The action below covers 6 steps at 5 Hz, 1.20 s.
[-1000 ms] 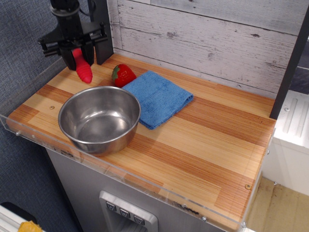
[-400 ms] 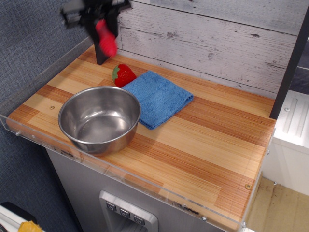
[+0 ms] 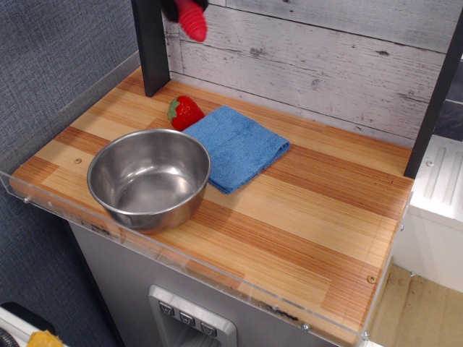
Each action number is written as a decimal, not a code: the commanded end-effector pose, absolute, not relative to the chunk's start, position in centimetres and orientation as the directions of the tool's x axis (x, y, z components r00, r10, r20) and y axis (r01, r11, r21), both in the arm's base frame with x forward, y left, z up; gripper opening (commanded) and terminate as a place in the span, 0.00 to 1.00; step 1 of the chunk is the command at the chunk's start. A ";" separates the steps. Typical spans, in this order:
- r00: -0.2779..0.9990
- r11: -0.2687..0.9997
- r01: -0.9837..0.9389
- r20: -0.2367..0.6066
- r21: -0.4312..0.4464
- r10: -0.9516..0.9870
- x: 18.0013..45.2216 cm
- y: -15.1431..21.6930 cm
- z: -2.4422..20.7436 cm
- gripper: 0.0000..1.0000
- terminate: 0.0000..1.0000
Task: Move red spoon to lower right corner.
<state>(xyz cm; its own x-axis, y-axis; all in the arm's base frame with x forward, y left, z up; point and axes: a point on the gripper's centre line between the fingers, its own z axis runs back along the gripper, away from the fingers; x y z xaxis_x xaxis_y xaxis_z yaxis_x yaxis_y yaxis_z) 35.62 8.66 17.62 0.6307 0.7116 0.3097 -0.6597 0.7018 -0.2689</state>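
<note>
The red spoon [image 3: 193, 25] hangs in the air at the top edge of the view, in front of the whitewashed plank wall, high above the counter's back left. Only its red ribbed handle shows, pointing down; the head is hidden. My gripper [image 3: 185, 5] is almost wholly out of frame, with only dark finger parts showing around the handle's top, shut on it. The lower right corner [image 3: 354, 293] of the striped wooden countertop has a small brass screw [image 3: 371, 279] and a clear acrylic rim.
A steel bowl [image 3: 148, 178] stands at the front left. A folded blue cloth [image 3: 237, 144] lies behind it, with a red strawberry [image 3: 184, 112] at its left. A black post [image 3: 150, 47] stands at the back left, and another [image 3: 432, 101] at the right edge.
The gripper has carried the red spoon up and to the right, from low over the back left of the counter to the top edge of the view.
</note>
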 end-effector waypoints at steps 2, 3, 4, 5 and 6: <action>0.726 0.782 -0.569 0.291 -0.254 0.623 32.6 3.7 18.3 0.00 0.00; 0.758 0.803 -0.547 0.267 -0.238 0.595 31.2 2.1 17.1 0.00 0.00; 0.792 0.828 -0.516 0.246 -0.219 0.558 29.9 0.3 16.3 0.00 0.00; 0.821 0.851 -0.483 0.229 -0.207 0.522 28.9 -1.2 15.5 0.00 0.00; 0.861 0.882 -0.428 0.208 -0.197 0.464 27.9 -3.0 14.3 0.00 0.00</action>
